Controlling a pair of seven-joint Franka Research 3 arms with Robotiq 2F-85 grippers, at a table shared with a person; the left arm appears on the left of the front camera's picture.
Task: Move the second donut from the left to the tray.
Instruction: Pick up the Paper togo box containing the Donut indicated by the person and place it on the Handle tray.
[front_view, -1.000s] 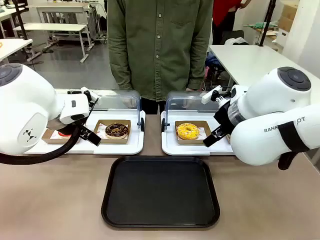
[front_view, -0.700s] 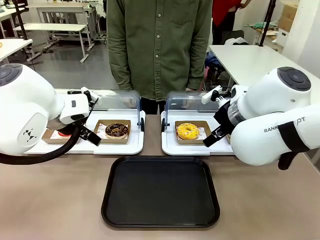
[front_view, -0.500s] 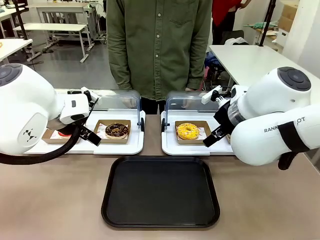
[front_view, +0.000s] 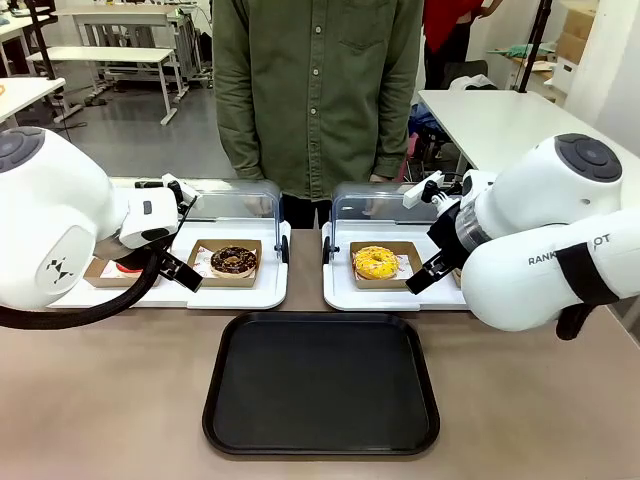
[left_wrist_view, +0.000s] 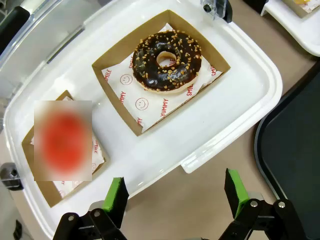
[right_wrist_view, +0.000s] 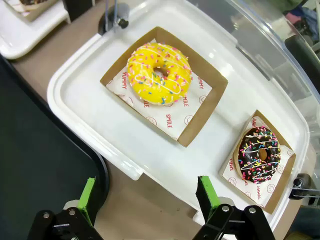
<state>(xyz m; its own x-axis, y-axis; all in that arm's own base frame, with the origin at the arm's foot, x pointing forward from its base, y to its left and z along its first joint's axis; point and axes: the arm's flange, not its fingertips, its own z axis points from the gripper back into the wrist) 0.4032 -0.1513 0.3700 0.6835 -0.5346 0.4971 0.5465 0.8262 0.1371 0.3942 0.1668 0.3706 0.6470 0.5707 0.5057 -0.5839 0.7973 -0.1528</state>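
Hovering above the near rim of the left white tray (left_wrist_view: 227, 112), the left hand (left_wrist_view: 175, 179) is released: both green-padded fingers stand wide apart with nothing between them.

The crumb donut (left_wrist_view: 167, 61) lies flat in a brown box (left_wrist_view: 114, 97) lined with printed white paper. The box sits on the left white tray, at the end nearer the middle of the surface (front_view: 100, 400). It is apart from the left hand. A red donut (front_view: 128, 267) occupies a second box beside it on the same tray, partly hidden by the left arm in the front view.

The black tray (front_view: 320, 385) lies flat on the surface, centred, just in front of the gap between the two white trays.

The right hand (right_wrist_view: 147, 192) is also released, fingers apart, above the near rim of the right white tray (right_wrist_view: 82, 107). That tray carries a yellow donut (right_wrist_view: 159, 74) and a sprinkle donut (right_wrist_view: 259, 154), each in its own box, well apart from the fingers.

Clear lids stand raised behind both white trays. A person (front_view: 318, 90) stands at the far side.
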